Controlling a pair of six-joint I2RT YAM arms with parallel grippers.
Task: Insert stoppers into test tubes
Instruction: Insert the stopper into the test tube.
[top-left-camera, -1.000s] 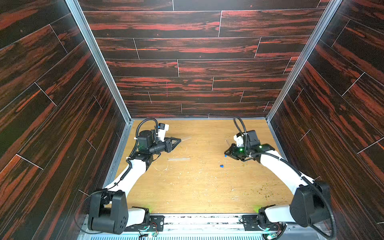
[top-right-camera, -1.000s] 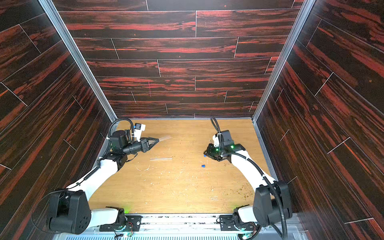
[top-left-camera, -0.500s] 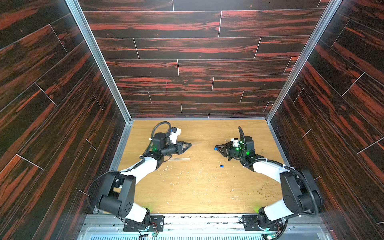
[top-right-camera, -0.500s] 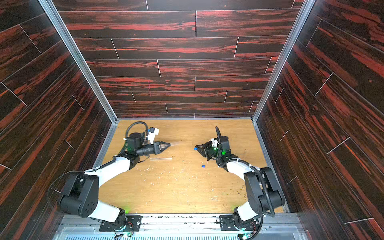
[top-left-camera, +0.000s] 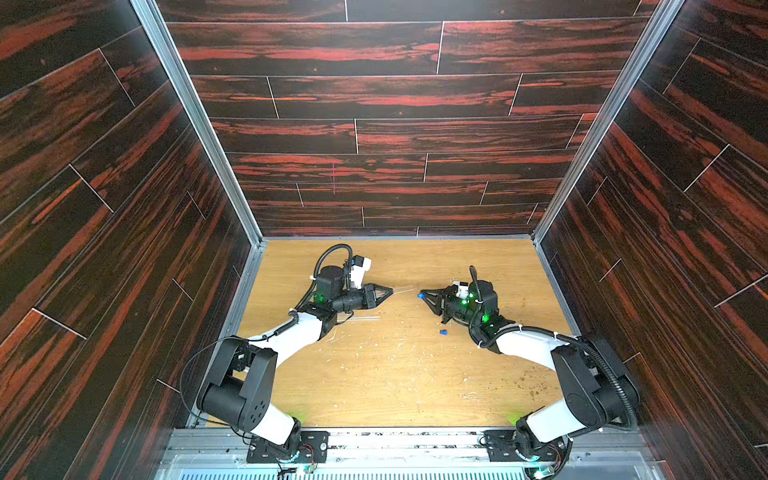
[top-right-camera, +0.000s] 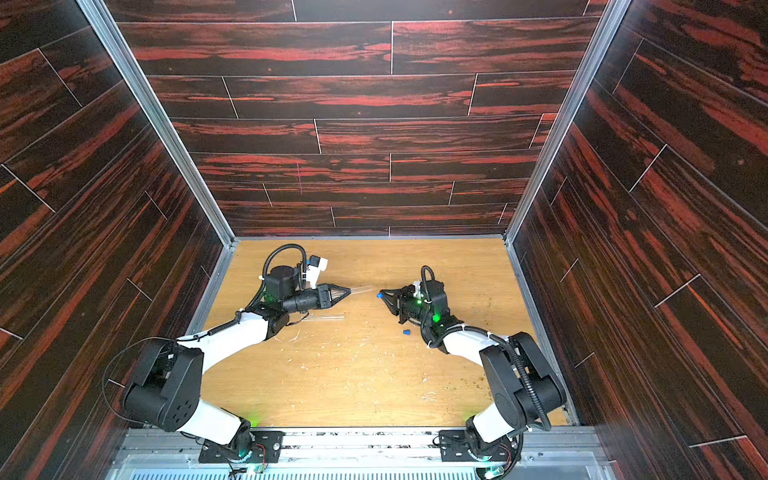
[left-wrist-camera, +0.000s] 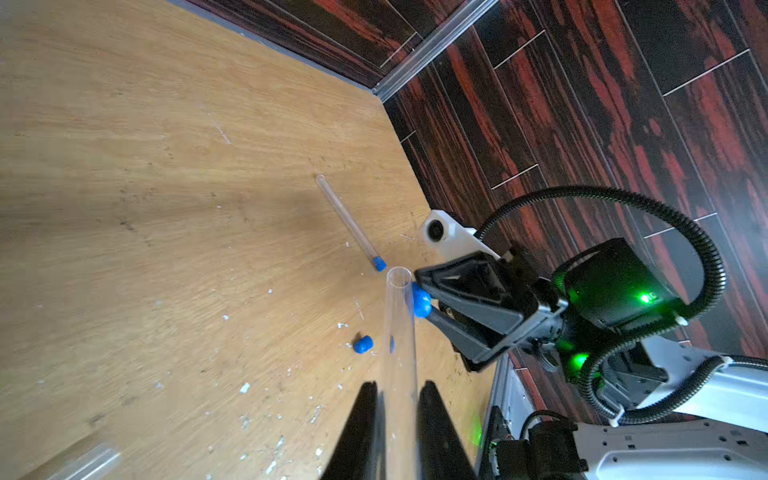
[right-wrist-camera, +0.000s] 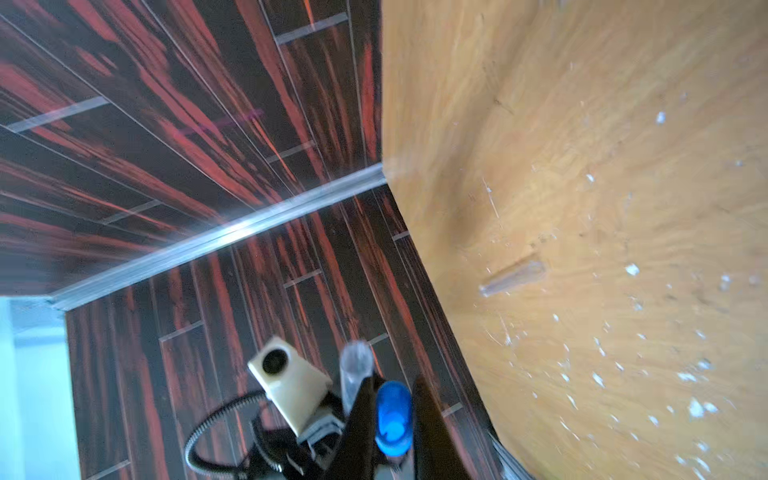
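The left gripper (left-wrist-camera: 399, 386) is clamped on a clear test tube (left-wrist-camera: 400, 332), raised over the middle of the bench (top-left-camera: 395, 386) with its open mouth toward the right gripper (top-left-camera: 423, 296). The right gripper pinches a blue stopper (left-wrist-camera: 420, 303) just beside that mouth, not in it. A loose stopper (top-left-camera: 443, 332) lies nearer the front edge. A stoppered tube (left-wrist-camera: 351, 224) lies on the back-edge side of the right gripper. A bare tube (top-left-camera: 361, 318) lies by the left arm (top-left-camera: 299, 332).

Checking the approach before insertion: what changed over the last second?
The left pincer, shut on a thin clear tube, and the right pincer, shut on a tiny blue stopper, swung inward until stopper and tube mouth nearly meet. The loose blue stopper and spare clear tube on the table stayed put.
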